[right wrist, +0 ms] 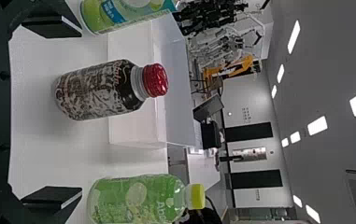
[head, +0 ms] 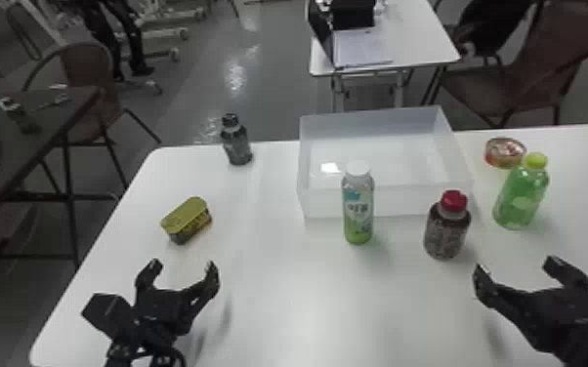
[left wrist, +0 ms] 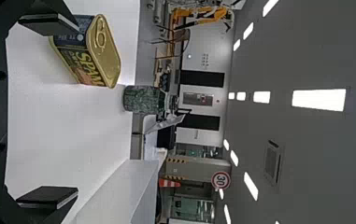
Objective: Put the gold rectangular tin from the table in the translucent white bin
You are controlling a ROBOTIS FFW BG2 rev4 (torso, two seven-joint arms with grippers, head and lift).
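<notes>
The gold rectangular tin (head: 186,217) stands on the left part of the white table, its gold lid up. Just in front of it my left gripper (head: 180,268) is open with nothing between its fingers. In the left wrist view the tin (left wrist: 91,52) lies beyond one finger of my left gripper (left wrist: 49,112), off to one side of the gap. The translucent white bin (head: 338,201) sits at the table's back, right of centre. Over the table's right front, my right gripper (head: 517,273) is parked with its fingers apart; in its wrist view the right gripper (right wrist: 52,116) is likewise empty.
A white-capped bottle (head: 358,210) and a red-capped dark bottle (head: 447,229) stand before the bin. Right of it are a green bottle (head: 521,195) and a round tin (head: 504,152). A dark bottle (head: 236,141) stands at the back left edge.
</notes>
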